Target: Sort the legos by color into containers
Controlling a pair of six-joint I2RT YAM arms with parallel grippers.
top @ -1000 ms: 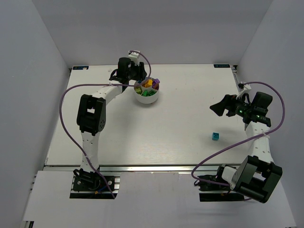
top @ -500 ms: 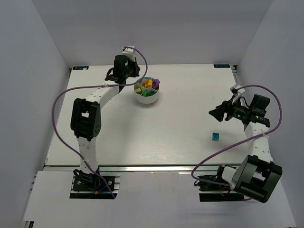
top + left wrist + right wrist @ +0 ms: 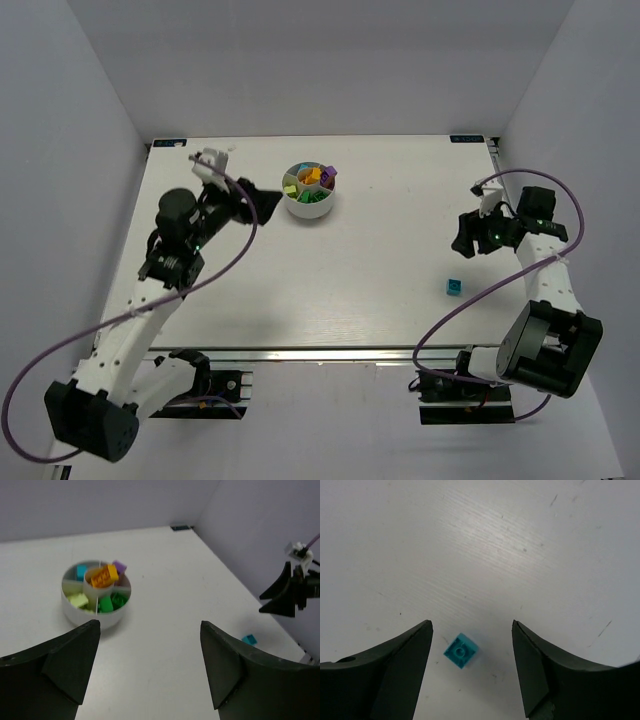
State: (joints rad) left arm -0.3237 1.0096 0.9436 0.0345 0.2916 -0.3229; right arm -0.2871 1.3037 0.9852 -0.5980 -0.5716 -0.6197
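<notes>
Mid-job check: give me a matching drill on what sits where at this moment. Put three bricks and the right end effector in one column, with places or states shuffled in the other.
Column one
A. loose cyan brick
B. orange brick
C. lime brick
D. right end effector

Column two
1. at the central hub of the bowl
2. open and empty
3. on the bare table, outside the bowl
4. in a wedge compartment

Pairs: A-3, B-1, C-4, D-2

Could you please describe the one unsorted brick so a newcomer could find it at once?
On the white table, look to the right side, close to the right arm's claw and far from the round white bowl. A small cyan brick lies there alone on the bare surface; every other brick sits inside the bowl.
</notes>
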